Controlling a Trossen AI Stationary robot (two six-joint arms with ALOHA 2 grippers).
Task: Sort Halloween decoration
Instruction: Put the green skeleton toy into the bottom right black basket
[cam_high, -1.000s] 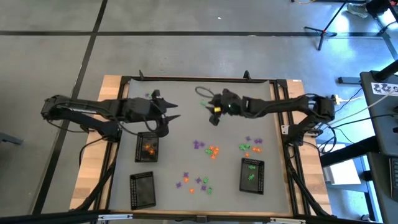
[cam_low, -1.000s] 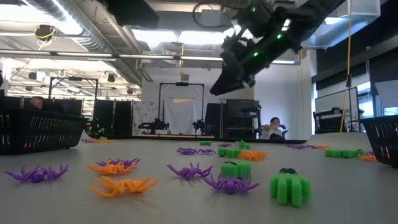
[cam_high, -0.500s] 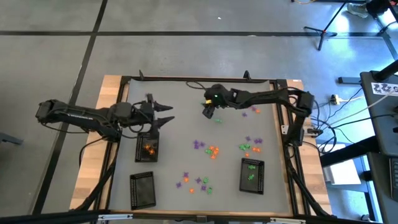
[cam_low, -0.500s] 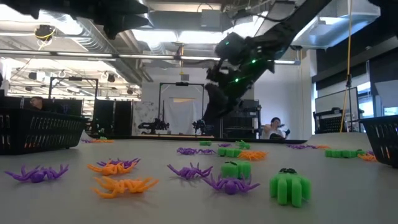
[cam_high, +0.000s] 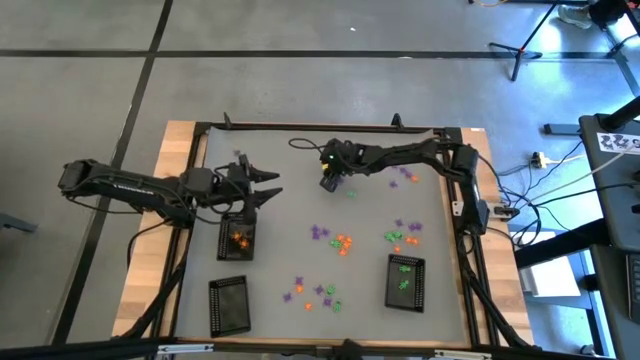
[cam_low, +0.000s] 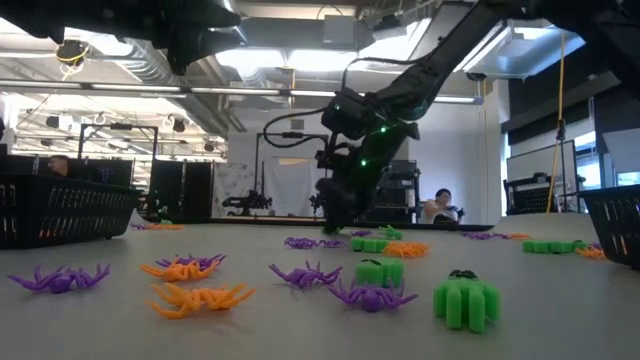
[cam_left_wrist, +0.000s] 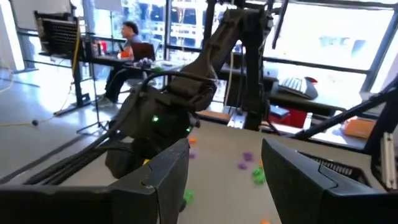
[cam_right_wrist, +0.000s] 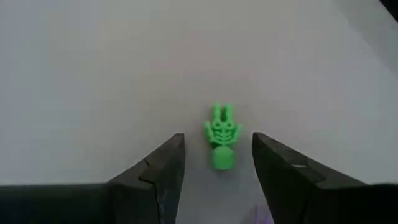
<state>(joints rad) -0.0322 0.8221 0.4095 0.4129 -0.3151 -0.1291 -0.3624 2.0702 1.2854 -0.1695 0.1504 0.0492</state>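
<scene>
The Halloween decoration is many tiny orange, purple and green trinkets strewn over the grey table (cam_high: 290, 215). In the low view, purple (cam_low: 305, 274), orange (cam_low: 198, 297) and green (cam_low: 466, 298) ones lie near the camera. My right gripper (cam_high: 327, 182) is low over the far middle of the table, open and slanting down. A green skeleton-shaped trinket (cam_right_wrist: 221, 140) lies flat on the table between its two fingers, apart from both. My left gripper (cam_high: 268, 186) is open and level above the table's left side, with nothing in it (cam_left_wrist: 224, 180).
Three black mesh trays stand on the table: one with orange trinkets (cam_high: 237, 238) below my left gripper, one (cam_high: 229, 305) at the near left, one with green trinkets (cam_high: 405, 282) at the near right. Trinket clusters lie mid-table (cam_high: 343, 242). People sit in the room beyond.
My right gripper has gone toward the table's left edge and sunk until it is just above the table, tipping further down. My left gripper has tipped level, then kept still.
</scene>
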